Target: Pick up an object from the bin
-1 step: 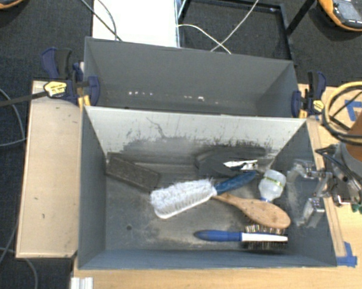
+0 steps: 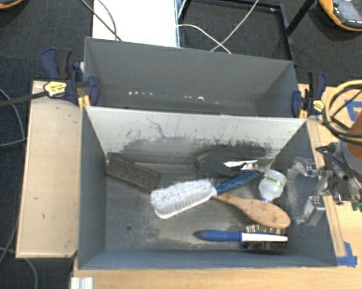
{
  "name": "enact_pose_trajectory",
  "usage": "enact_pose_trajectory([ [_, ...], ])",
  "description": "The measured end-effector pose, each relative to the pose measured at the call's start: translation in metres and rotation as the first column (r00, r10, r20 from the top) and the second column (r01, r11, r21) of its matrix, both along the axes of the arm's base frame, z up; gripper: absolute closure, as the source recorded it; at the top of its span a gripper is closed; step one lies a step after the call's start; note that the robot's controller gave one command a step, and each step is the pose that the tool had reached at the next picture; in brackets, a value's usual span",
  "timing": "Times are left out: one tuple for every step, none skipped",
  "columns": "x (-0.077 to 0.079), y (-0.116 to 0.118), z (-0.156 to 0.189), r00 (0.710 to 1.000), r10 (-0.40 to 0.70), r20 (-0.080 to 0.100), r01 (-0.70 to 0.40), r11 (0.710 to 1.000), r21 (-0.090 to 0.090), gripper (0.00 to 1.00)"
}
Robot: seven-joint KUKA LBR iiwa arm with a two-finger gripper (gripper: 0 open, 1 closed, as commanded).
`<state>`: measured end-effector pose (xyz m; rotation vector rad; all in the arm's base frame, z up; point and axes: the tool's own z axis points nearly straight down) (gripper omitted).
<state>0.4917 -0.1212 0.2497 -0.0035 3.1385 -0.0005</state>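
Gripper point(image 2: 311, 202) is at the bin's point(image 2: 191, 80) right side, over the sloped right wall. Can't tell if it's wide or narrow. Nearest things: a pale bottle point(image 2: 271, 184) just to its left, and a wooden brush point(image 2: 259, 211) below the bottle w/ its head toward the gripper. Blue-handled brush point(image 2: 239, 237) lies along the front. White-bristle brush point(image 2: 184, 197) lies mid-bin, handle running up toward the bottle. Dark block point(image 2: 132, 171) at left, black flat thing point(image 2: 229, 162) at back — both well apart from the gripper.
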Motion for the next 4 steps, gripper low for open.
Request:
enact_pose_trajectory([
  [-0.003,0.019,-0.138,1.0,0.014,0.005,-0.014,1.0,-0.001,0.0],
  [-0.011,0.029,-0.087,0.999,-0.041,0.012,0.041,0.999,-0.002,0.0],
  [-0.012,0.048,-0.149,0.998,0.066,0.002,-0.066,0.998,0.002,0.0],
  [-0.014,0.055,-0.179,1.0,-0.011,0.022,0.011,1.0,-0.003,0.0],
])
